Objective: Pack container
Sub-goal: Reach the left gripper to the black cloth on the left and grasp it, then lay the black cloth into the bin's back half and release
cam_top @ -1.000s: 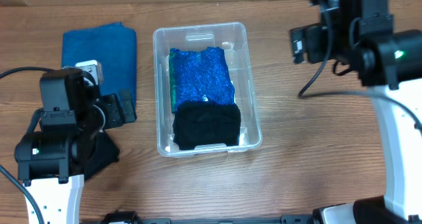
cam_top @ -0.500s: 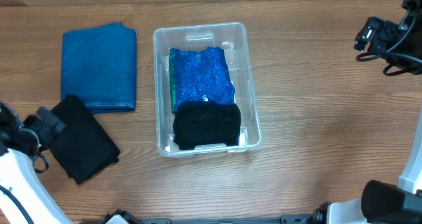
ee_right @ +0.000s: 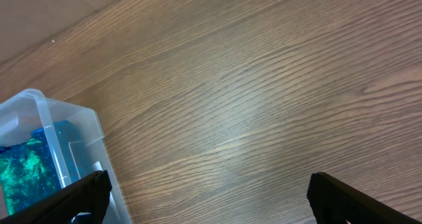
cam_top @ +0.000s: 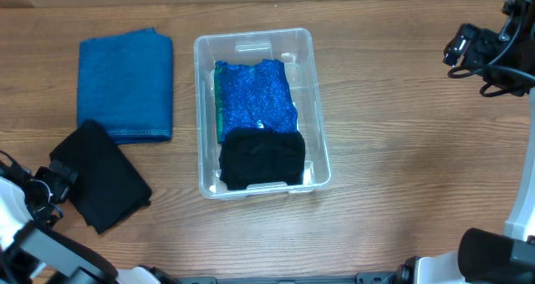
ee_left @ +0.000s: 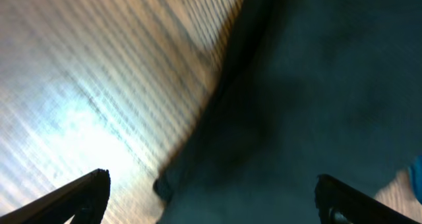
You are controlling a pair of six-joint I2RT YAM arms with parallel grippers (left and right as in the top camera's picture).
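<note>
Where black cloth (ee_left: 303, 99) lies, the left end effector (ee_left: 211, 181) hovers, fingers (ee_left: 79, 197) spread.

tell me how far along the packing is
Done: a glittery blue fabric piece and a folded black cloth lie inside the clear plastic rectangular container. In hand: nothing; the left jaws stand open over a second folded black cloth on the wooden table, the right jaws open over bare tabletop. Left: that cloth and the folded blue towel beside the container.

A brown wood-grain table (cam_top: 401, 175) fills the view under soft, even light.
</note>
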